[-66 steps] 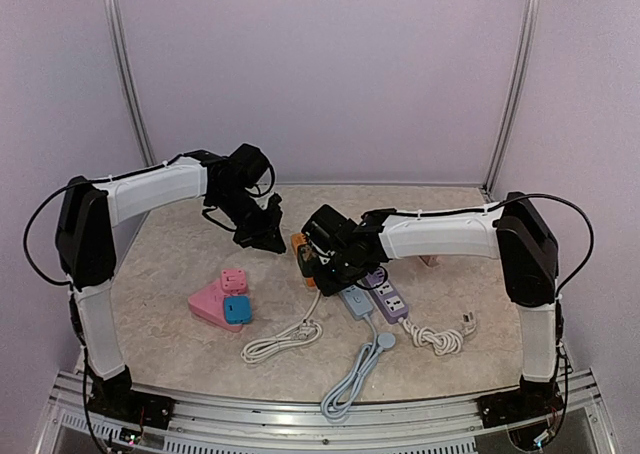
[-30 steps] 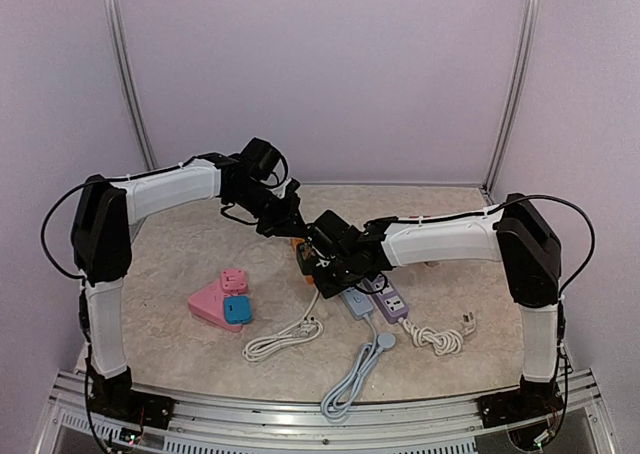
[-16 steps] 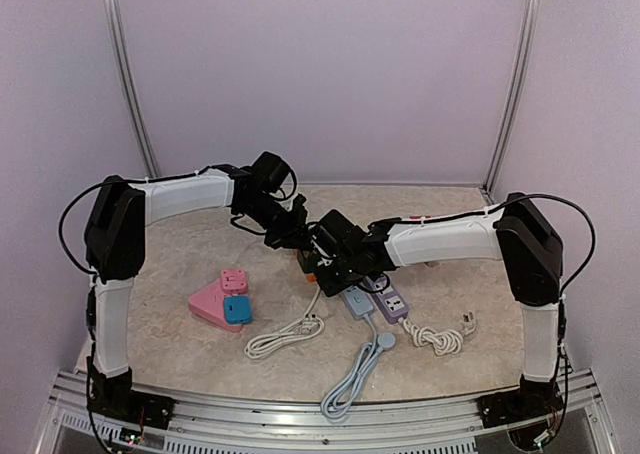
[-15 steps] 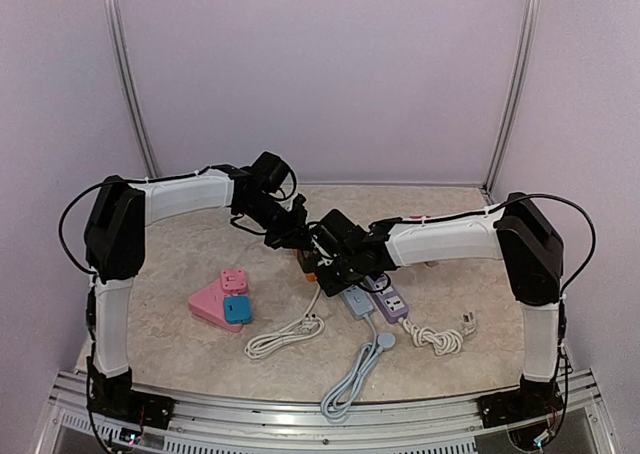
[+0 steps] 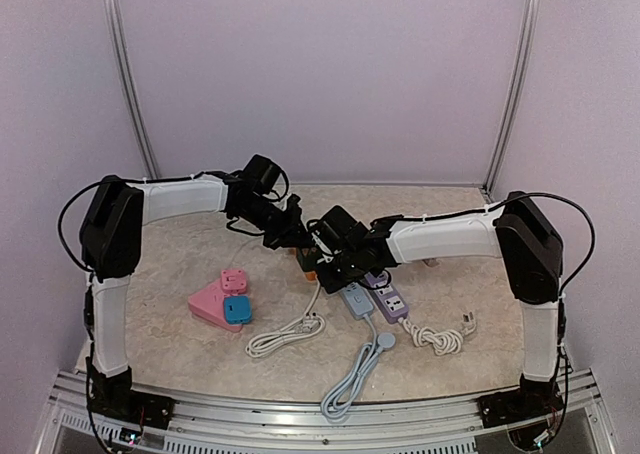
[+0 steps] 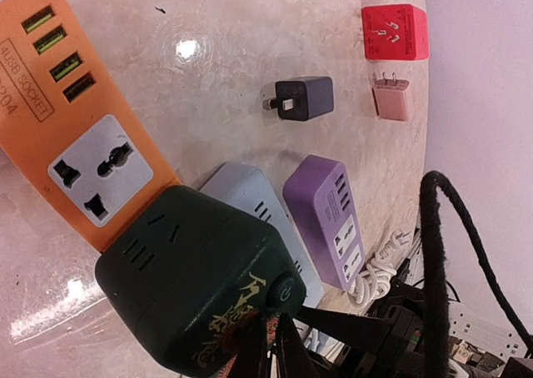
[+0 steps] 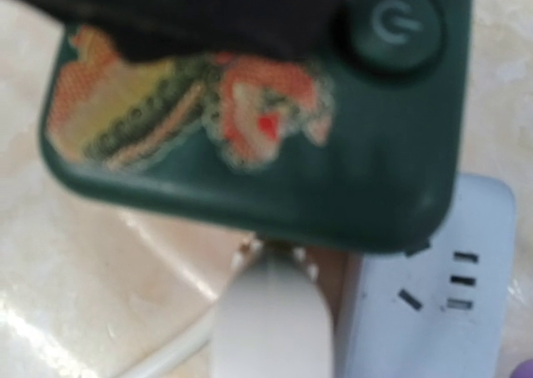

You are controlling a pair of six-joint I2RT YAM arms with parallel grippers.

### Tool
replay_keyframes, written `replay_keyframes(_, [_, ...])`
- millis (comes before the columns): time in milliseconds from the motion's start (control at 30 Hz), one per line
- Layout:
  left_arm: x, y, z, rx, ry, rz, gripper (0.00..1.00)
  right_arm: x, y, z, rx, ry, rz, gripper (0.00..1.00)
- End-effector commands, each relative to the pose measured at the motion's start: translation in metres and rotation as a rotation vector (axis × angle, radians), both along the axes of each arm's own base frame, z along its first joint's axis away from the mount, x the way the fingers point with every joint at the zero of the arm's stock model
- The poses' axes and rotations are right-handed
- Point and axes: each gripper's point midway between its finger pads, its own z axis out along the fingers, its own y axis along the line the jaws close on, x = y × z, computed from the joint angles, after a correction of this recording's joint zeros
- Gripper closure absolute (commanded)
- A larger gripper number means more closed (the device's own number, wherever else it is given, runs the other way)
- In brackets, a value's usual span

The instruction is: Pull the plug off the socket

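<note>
The socket is a dark green cube (image 6: 200, 286) with a round power button, lying against an orange power strip (image 6: 75, 136). My left gripper (image 6: 268, 345) is shut, its tips pressed on the cube's top beside the button; from above the left gripper (image 5: 297, 236) sits at the table's centre. The orange strip's white cable end shows at the green socket's lower edge. My right gripper (image 5: 332, 257) is shut at this cable end, its fingers hidden in the right wrist view. The strip's white cable (image 5: 312, 304) trails to a coil.
A grey-blue strip (image 5: 355, 300) and a purple strip (image 5: 391, 302) lie right of the socket. A pink triangular socket (image 5: 210, 306) sits at the left. Red (image 6: 394, 32), black (image 6: 304, 98) and pink (image 6: 391, 100) adapters lie behind. Coiled cables (image 5: 350, 379) lie in front.
My left arm has swung right from the open table and come down onto the green socket. The right arm has stayed at the socket, barely shifting.
</note>
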Motion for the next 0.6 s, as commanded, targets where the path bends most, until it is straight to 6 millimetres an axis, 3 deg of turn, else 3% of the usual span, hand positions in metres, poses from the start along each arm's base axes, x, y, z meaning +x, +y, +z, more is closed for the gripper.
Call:
replay_keyframes(0, [-0.01, 0.043, -0.076, 0.195, 0.133, 0.099, 0.95, 0.023, 0.012, 0.017, 0.054, -0.067, -0.034, 0.99])
replay_keyframes(200, [-0.014, 0.04, -0.086, 0.227, 0.123, 0.101, 0.95, 0.023, 0.004, 0.016, 0.041, -0.063, -0.074, 0.99])
replay_keyframes(567, [-0.02, 0.05, -0.109, 0.301, 0.148, 0.14, 0.94, 0.006, -0.018, 0.002, 0.025, -0.007, -0.12, 0.99])
